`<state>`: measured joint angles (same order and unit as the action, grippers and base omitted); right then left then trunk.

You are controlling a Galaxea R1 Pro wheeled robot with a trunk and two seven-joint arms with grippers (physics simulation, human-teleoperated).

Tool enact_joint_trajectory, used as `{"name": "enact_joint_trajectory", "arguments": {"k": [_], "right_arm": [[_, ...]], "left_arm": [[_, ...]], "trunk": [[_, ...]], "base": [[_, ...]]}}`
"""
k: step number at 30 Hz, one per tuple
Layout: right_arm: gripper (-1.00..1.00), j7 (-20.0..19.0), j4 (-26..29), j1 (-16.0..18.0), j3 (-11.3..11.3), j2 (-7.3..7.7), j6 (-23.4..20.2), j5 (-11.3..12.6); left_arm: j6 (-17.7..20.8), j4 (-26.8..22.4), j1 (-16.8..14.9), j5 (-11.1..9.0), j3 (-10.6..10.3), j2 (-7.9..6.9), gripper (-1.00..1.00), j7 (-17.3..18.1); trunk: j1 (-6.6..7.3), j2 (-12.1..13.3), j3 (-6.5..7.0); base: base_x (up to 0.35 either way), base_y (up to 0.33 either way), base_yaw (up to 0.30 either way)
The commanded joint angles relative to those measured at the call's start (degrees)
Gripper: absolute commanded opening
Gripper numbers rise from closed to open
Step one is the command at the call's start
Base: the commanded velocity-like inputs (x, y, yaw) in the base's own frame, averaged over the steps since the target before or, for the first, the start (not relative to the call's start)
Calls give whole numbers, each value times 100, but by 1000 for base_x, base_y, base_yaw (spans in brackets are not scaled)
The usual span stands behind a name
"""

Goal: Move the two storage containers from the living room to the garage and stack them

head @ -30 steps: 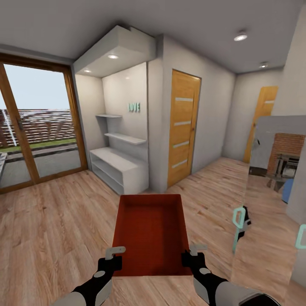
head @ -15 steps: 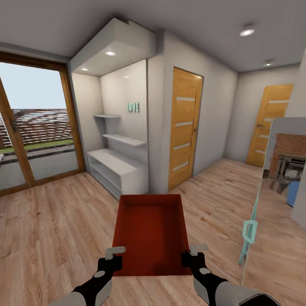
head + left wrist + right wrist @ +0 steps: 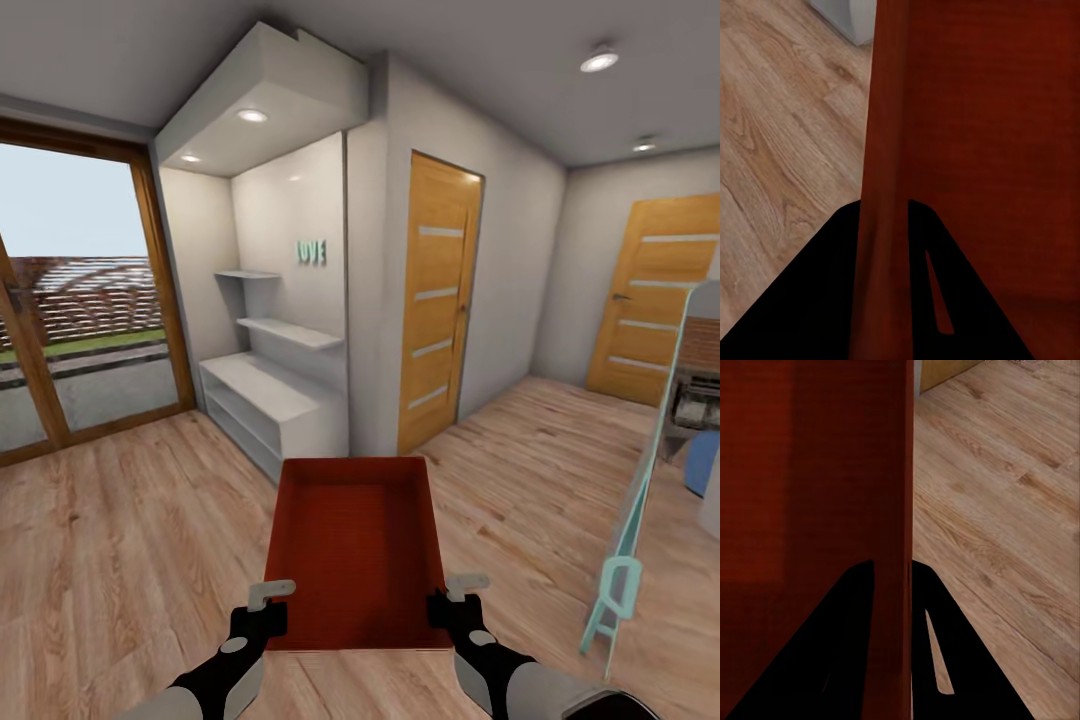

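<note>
Both grippers, left [image 3: 268,598] and right [image 3: 452,592], clamp the orange-red storage container's [image 3: 352,545] side walls

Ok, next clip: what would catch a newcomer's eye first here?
The orange-red bin held out low in front of the robot, its left wall clamped by the left tool and its right wall by the right tool. Behind it stand a white shelf nook and a wooden door, with glass doors at the far left over light wood flooring.
</note>
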<state>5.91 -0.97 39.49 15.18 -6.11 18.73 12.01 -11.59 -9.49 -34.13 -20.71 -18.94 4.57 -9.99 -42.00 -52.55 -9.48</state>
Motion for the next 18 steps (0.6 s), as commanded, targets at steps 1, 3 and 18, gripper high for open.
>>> {"name": "enact_joint_trajectory", "arguments": {"k": [1, 3, 18], "right_arm": [[-100, -15, -9, 6, -385, -5, -1, -62], [-100, -16, -9, 6, -385, -5, -1, -65], [-100, -16, -8, 6, -385, -5, -1, -60]], "left_arm": [[-19, -18, -5, 32, 137, -79, -100, -64], [-19, -18, -5, 32, 137, -79, -100, -64], [-3, -18, -5, 32, 145, -79, -100, -64]], "trunk": [[-4, -5, -8], [-4, -5, -8], [-4, -5, -17]], "base": [[321, 0, 0], [321, 0, 0], [321, 23, -101]]}}
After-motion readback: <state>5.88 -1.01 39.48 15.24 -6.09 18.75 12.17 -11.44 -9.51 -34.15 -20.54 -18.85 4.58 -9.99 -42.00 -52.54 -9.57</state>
